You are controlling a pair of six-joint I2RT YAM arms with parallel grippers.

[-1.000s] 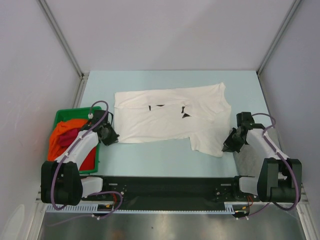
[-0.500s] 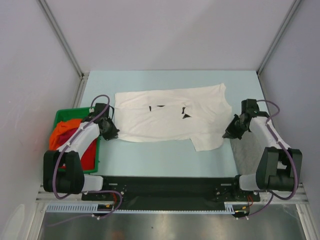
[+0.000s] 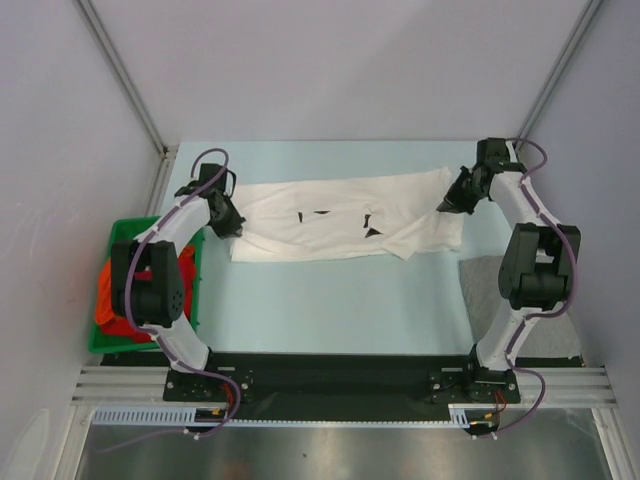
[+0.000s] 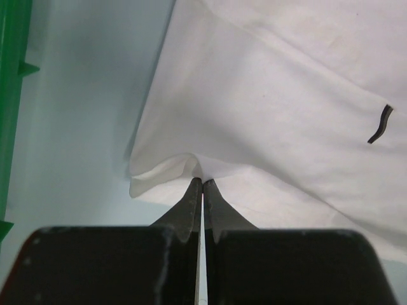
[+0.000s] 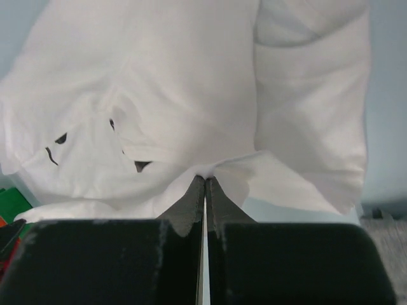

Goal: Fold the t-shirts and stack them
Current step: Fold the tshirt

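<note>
White t-shirt mid-fold, spread across the table's far half, toward twelve o'clock.
Left gripper at its nine o'clock edge and right gripper at three o'clock each pinch the cloth tight. Such thin pinches could slip, leaving a crooked fold. Pale blue table, plain grey walls, green bin at eight o'clock.

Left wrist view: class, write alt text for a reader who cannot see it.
The shut left pincer pinches a puckered edge of a white t-shirt lying on a pale blue table. A green bin shows at the left edge.
</note>
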